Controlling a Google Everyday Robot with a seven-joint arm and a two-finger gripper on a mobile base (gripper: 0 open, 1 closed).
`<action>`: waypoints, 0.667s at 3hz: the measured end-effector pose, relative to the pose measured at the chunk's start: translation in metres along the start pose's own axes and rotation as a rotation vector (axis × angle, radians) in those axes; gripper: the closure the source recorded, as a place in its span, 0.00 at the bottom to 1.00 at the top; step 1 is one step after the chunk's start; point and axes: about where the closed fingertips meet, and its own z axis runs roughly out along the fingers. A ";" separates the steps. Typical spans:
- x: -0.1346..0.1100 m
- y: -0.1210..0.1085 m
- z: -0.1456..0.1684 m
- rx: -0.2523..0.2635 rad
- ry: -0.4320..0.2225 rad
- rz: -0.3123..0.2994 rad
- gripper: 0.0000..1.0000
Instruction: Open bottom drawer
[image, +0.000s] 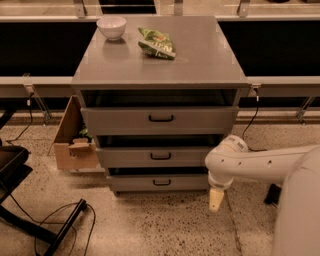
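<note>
The grey flat-fronted bottom drawer (135, 183), with a small black bar handle (161, 182), sits lowest in the grey metal cabinet (200, 60). The white arm's cream-tipped gripper (216, 199) hangs pointing down over the speckled floor (165, 225), just right of that drawer's right end. A white bowl (111, 26) and a green packet (157, 43) lie on the cabinet's far top.

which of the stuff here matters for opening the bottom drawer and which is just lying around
Part of the job: bottom drawer, lowest of three, with its black bar handle; gripper, low near the floor, right of that drawer, not touching it.
Just lying about: white bowl and green snack bag on the cabinet top; cardboard box left of the cabinet; cables on the floor.
</note>
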 end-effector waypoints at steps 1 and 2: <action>-0.015 -0.011 0.043 0.031 -0.079 0.047 0.00; -0.018 -0.010 0.046 0.027 -0.083 0.042 0.00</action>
